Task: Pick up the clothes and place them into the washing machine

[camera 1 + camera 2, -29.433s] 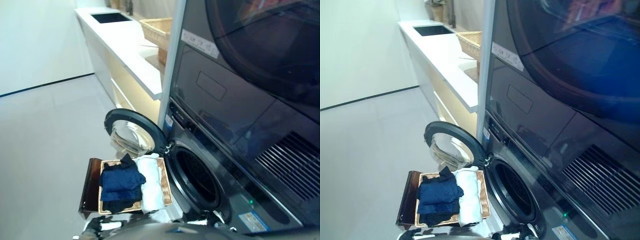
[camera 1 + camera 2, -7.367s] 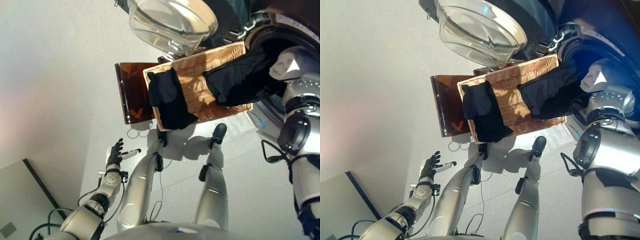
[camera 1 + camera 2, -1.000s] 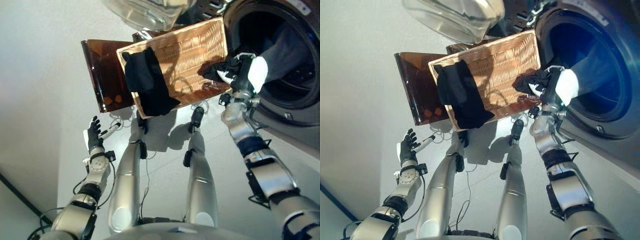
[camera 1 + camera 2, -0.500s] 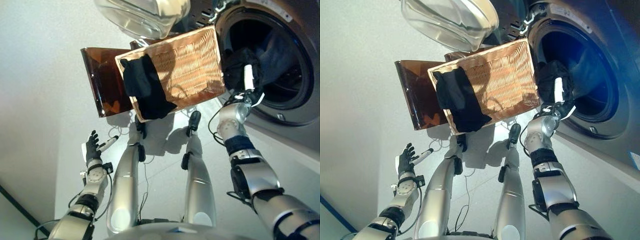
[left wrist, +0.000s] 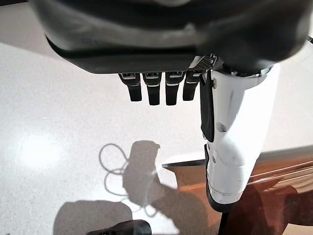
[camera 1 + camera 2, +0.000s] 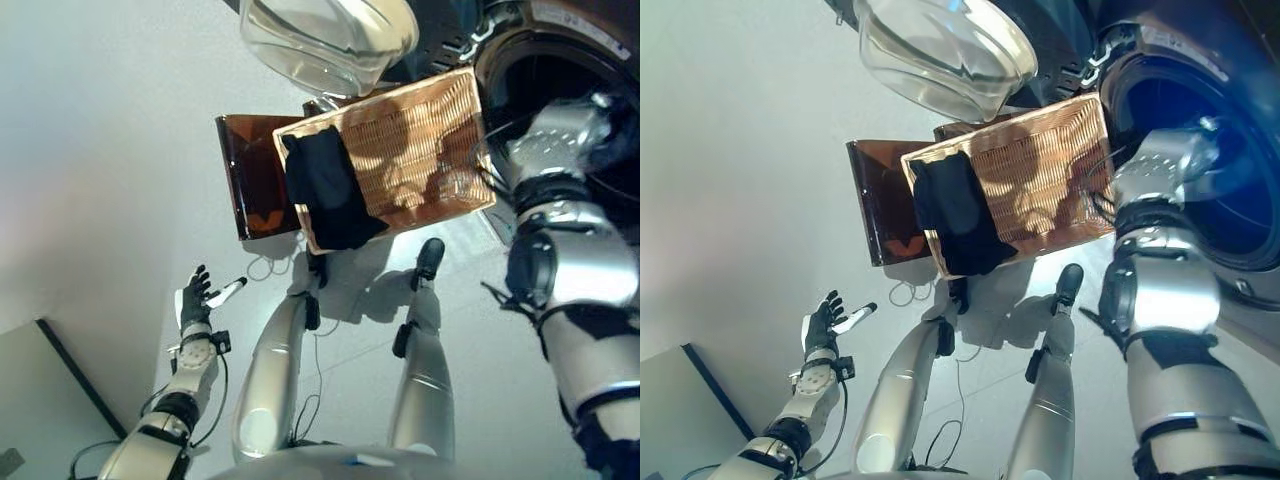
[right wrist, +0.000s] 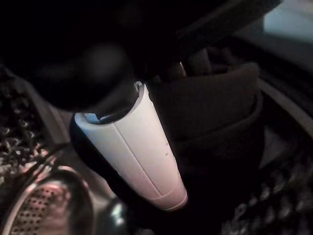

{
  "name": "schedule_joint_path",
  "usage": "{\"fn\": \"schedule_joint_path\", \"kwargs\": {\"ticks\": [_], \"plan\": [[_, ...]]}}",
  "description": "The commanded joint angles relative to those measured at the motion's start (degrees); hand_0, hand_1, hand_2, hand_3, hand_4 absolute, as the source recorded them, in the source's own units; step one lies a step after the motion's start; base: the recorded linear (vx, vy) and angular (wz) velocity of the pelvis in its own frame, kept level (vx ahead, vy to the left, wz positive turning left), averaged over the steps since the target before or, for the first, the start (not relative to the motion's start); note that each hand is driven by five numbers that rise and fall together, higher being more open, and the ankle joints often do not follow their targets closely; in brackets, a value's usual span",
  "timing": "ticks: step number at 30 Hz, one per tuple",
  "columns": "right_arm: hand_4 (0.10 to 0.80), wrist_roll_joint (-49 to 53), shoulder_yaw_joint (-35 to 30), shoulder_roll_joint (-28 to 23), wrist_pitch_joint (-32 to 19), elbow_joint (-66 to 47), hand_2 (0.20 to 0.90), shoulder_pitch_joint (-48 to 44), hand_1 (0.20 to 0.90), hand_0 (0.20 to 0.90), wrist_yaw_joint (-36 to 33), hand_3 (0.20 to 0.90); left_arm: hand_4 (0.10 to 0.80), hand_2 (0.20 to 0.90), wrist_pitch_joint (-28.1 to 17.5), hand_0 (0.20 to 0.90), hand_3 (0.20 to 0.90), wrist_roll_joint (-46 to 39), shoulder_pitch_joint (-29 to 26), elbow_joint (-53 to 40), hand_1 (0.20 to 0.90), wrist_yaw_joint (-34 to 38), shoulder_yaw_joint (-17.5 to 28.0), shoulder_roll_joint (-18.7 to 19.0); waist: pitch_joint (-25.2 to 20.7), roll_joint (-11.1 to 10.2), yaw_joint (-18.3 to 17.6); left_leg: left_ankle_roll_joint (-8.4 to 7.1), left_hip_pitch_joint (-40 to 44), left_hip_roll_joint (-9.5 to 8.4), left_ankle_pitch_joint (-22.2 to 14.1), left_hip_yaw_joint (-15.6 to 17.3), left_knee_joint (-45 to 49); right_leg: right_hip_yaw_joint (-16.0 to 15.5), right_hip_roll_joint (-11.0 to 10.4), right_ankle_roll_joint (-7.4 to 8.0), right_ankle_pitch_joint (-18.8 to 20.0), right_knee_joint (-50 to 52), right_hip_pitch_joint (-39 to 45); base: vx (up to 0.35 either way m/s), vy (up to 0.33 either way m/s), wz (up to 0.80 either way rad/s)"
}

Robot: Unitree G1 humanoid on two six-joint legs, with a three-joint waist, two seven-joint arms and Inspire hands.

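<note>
A wicker basket rests on a brown stand before the washing machine's round opening. One dark garment hangs over the basket's left end. My right arm reaches into the drum, so the eye views do not show its hand. In the right wrist view the right hand shows its white-covered thumb lying against dark cloth inside the dark drum. My left hand hangs low at the left over the floor, open and holding nothing.
The machine's glass door stands swung open above the basket's far side. Pale floor stretches to the left of the stand. A dark line crosses the floor at the lower left.
My right hand, which held a dark garment at the drum's mouth, has gone deeper into the drum and out of the eye views. The camera has shifted. The left hand has moved sideways.
</note>
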Motion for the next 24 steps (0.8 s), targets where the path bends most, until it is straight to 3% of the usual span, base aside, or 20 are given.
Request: {"fn": "schedule_joint_path", "kwargs": {"ticks": [1,12,19,24], "plan": [[0.3,-1.17,7.08,-9.72,-4.8,-2.17,0.2,-6.64,0.2,0.2,0.1,0.2,0.8,0.9,-0.58,0.9,0.9,-1.27,3.62,4.27,0.9,0.94,-3.49,2.47,-4.42,4.68,1.18,-5.48,12.78,-1.82,8.94,-3.86,-24.1,-1.34,1.64,1.7,-3.68,0.57,6.35,0.043,-0.01,0.03],[0.3,0.08,7.42,-18.93,-5.92,2.58,0.2,-11.32,0.2,0.2,-3.97,0.2,0.8,0.9,-0.48,0.9,0.9,-1.58,3.06,5.29,0.9,1.33,-3.37,2.49,-5.15,6.11,1.26,-5.62,12.28,-1.68,8.52,-4.03,-24.1,-0.66,1.93,1.82,-4.66,1.75,4.47,0.008,-0.012,0.04],[0.3,0.97,3.5,-20.71,-9.48,2.87,0.2,-9.74,0.2,0.2,-8.11,0.2,0.8,0.9,-0.64,0.9,0.9,-2.15,2.46,4.4,0.9,1.76,-4.13,2.09,-4.79,7.05,0.68,-5.5,10.77,-1.57,8.73,-4.0,-24.1,0.04,1.77,1.88,-4.65,1.64,2.43,-0.023,-0.01,0.03],[0.3,-0.53,3.06,-20.62,-8.5,3.51,0.2,-8.62,0.2,0.2,-10.16,0.2,0.8,0.9,-0.99,0.9,0.9,-2.71,2.23,3.06,0.9,2.16,-5.1,2.08,-4.13,7.51,0.53,-5.43,9.37,-1.54,9.55,-3.9,-24.1,0.32,1.63,1.71,-3.97,1.98,0.56,-0.044,-0.012,0.0]]}}
